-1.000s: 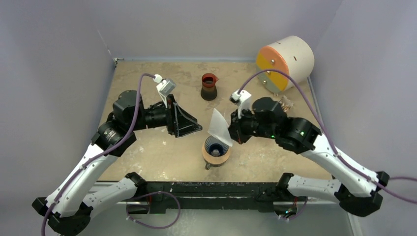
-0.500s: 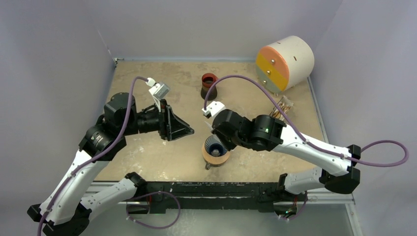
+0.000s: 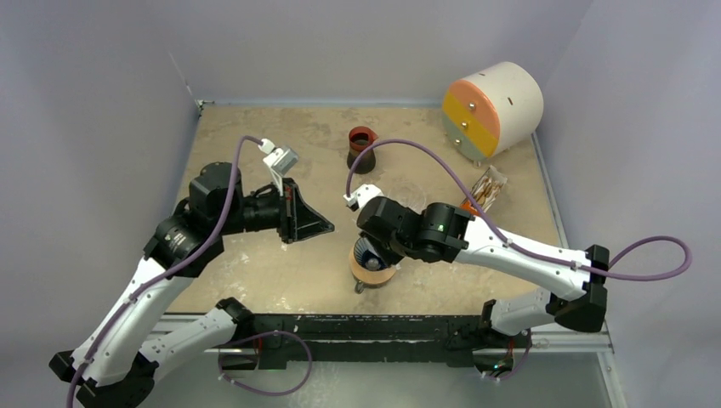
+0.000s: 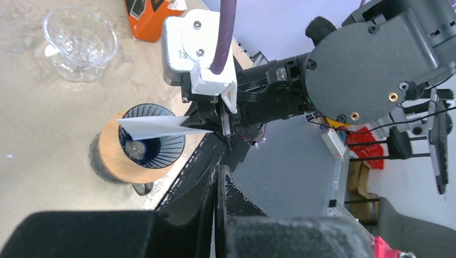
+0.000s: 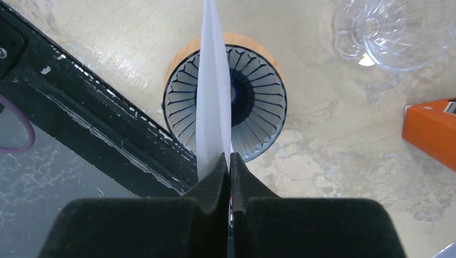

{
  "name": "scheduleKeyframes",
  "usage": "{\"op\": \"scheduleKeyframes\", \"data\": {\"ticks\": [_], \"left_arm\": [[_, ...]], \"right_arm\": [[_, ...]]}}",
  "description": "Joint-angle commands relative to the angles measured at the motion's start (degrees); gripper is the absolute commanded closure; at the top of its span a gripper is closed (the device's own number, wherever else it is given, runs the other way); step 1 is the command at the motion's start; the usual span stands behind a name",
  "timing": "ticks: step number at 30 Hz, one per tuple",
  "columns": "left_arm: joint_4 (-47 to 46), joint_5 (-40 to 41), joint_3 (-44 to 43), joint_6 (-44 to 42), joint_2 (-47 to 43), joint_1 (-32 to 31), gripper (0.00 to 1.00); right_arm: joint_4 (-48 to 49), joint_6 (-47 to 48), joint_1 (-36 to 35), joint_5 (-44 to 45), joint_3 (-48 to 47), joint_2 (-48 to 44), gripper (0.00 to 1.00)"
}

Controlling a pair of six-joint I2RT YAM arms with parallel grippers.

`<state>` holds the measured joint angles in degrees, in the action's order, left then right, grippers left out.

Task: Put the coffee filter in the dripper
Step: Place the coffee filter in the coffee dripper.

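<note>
The deep-blue ribbed dripper [image 3: 369, 252] sits in a tan wooden ring [image 3: 374, 274] near the table's front edge. My right gripper [image 5: 229, 156] is shut on the white coffee filter [image 5: 213, 107]. It holds the filter flat and folded, edge-on across the dripper's [image 5: 255, 102] mouth. In the left wrist view the filter [image 4: 161, 126] lies over the dripper [image 4: 156, 148], pinched by the right gripper [image 4: 223, 126]. In the top view the right wrist hides most of the filter. My left gripper [image 3: 328, 227] hovers left of the dripper, shut on nothing.
A clear glass cup [image 5: 395, 32] and an orange box [image 5: 433, 131] lie right of the dripper. A dark cup with a red rim [image 3: 362, 149] stands at the back middle. A white drum with an orange-yellow face [image 3: 493, 109] is at the back right. The black front rail [image 3: 357, 327] runs close to the dripper.
My right gripper moved down, lowering the filter toward the dripper's mouth. My left gripper closed and drew back slightly to the left.
</note>
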<state>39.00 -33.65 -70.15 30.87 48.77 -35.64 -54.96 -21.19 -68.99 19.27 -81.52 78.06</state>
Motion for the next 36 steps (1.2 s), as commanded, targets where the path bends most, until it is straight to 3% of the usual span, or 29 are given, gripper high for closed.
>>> {"op": "scheduleKeyframes", "data": {"ticks": [1,13,23,36], "left_arm": [[-8.13,-3.28,4.81,5.2,1.7,0.21,1.0],[-22.4,2.87,14.5,20.11,5.9,-1.43,1.0],[-20.7,9.12,13.17,24.36,11.72,-4.64,1.0],[-14.15,14.3,10.13,23.3,14.84,-8.46,1.0]], "right_arm": [[2.1,-4.87,-0.13,-3.0,1.84,-0.15,1.0],[7.84,-7.16,-0.17,-0.15,5.76,-2.64,1.0],[9.85,-7.17,-0.17,0.42,7.63,-4.75,1.0],[9.7,-9.25,-0.18,1.52,9.17,-3.71,1.0]]}}
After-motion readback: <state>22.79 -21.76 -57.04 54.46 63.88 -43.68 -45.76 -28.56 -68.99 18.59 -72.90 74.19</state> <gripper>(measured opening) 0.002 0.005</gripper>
